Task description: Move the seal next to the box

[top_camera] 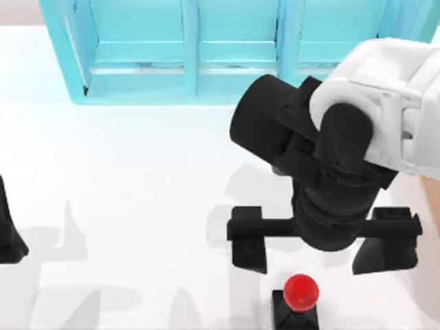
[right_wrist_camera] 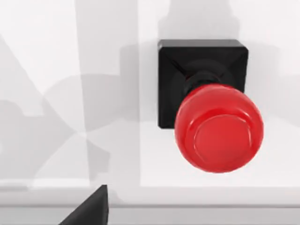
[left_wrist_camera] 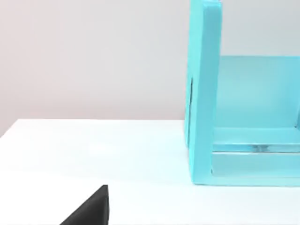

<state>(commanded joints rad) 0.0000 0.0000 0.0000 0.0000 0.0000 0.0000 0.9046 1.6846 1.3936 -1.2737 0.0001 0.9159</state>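
Note:
The seal [top_camera: 301,294], a glossy red knob on a black square base, stands upright near the table's front edge, right of centre. In the right wrist view the seal [right_wrist_camera: 218,127] lies close below the camera. My right gripper [top_camera: 316,265] hovers above and just behind it, open, its two black fingers [top_camera: 249,242] spread wide with nothing between them. The box is mostly hidden under my right arm; a tan sliver [top_camera: 432,185] shows at the table's right edge. My left gripper [top_camera: 8,234] sits parked at the far left edge.
A big turquoise three-bay shelf unit [top_camera: 199,51] spans the back of the table; the left wrist view looks at the shelf's end wall [left_wrist_camera: 204,93]. Bare white tabletop [top_camera: 124,192] stretches between the two arms.

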